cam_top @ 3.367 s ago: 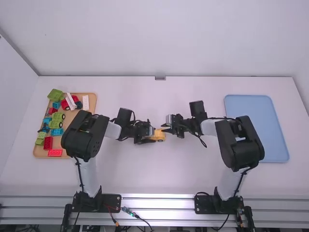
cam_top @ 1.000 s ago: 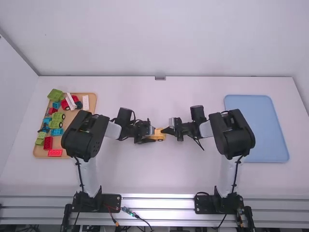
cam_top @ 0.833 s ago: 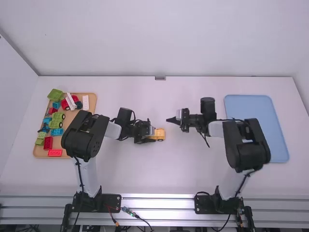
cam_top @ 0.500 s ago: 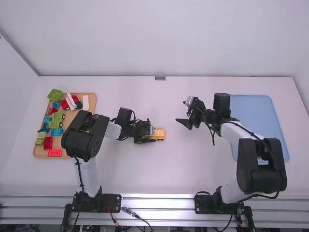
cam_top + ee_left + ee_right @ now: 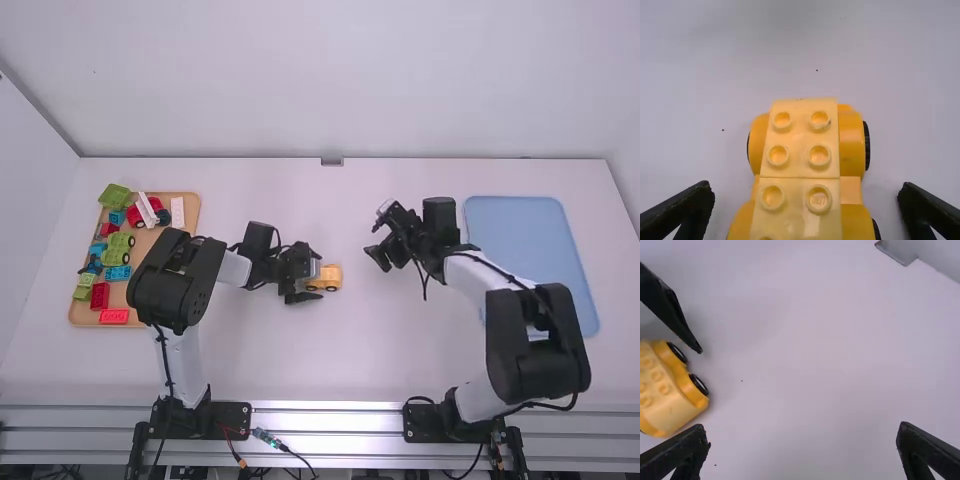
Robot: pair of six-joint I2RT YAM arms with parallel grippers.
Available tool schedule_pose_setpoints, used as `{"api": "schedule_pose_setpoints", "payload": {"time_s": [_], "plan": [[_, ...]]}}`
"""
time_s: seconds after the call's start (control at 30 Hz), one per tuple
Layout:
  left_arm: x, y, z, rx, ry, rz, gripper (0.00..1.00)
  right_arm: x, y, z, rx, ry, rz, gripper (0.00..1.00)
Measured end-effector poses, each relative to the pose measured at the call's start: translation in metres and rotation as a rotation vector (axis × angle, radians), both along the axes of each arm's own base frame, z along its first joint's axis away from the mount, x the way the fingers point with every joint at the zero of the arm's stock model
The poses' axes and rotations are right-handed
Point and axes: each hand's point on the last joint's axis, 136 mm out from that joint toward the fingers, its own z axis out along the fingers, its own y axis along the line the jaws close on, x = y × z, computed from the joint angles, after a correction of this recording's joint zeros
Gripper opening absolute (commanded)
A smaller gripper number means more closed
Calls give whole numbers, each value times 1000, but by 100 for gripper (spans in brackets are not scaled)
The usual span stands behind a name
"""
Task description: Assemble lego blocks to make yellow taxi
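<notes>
At the far left of the white table [image 5: 250, 360], a tan tray [image 5: 192, 213] holds loose toy pieces: a green block [image 5: 114, 196] at its far corner, a red vehicle piece [image 5: 134, 217] with a white piece leaning across it, and another white block [image 5: 177, 212] just beside them. Nearer the arms lie a green wheeled piece [image 5: 118, 248], a blue block [image 5: 118, 273], a dark red block [image 5: 100, 296] and a bright red block [image 5: 114, 317].

Right of the tray, the left arm reaches toward the middle of the table. Its gripper [image 5: 319, 276] is spread wide around one end of the yellow taxi [image 5: 332, 276], a finger on either side with a gap to each; it has hold of nothing. The taxi stands upright on the table, its black wheels [image 5: 866, 146] at the sides. In the left wrist view, two paler studded bricks lie end to end along its top, their edges meeting.

To the right, well apart from the taxi, is the right gripper [image 5: 372, 240]. Its fingers are wide apart with nothing between them.

Farthest right, a blue tray [image 5: 535, 250] lies on the table, partly behind the right arm.
</notes>
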Motion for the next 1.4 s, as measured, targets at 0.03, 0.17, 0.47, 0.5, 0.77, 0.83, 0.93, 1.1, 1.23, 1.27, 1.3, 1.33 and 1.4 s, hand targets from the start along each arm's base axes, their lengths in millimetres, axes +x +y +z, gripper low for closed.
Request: {"api": "schedule_pose_setpoints", "payload": {"time_s": [0.03,0.17,0.47,0.5,0.77,0.83,0.93,1.1,1.23,1.27,1.3,1.33,1.4], "plan": [[0,0,0,0,3,2,99,0,0,-1,-11,-2,-5,99],[3,4,0,17,16,22,99,3,-4,-3,-39,-4,-35,99],[16,67,79,137,-15,228,99,12,-23,-2,-43,-10,-97,99],[19,78,92,163,-32,266,99,14,-24,-1,-37,-14,-105,99],[31,191,130,454,-54,687,99,26,-22,12,-10,-74,-127,99],[18,230,120,555,49,814,99,28,-24,13,-12,-87,-136,99],[3,265,119,618,161,908,99,25,-27,9,-21,-59,-144,99],[-4,320,135,630,262,1040,99,28,-41,9,-30,-26,-179,99],[-12,349,138,623,319,1087,99,42,-55,23,-23,-70,-214,99],[-10,356,136,619,318,1103,99,44,-58,24,-21,-78,-222,99],[-7,362,133,615,317,1121,99,45,-60,25,-23,-82,-225,99],[-5,367,130,613,321,1136,99,45,-61,25,-22,-81,-230,99],[-4,372,119,605,353,1155,95,46,-64,25,-22,-81,-236,99]]}}
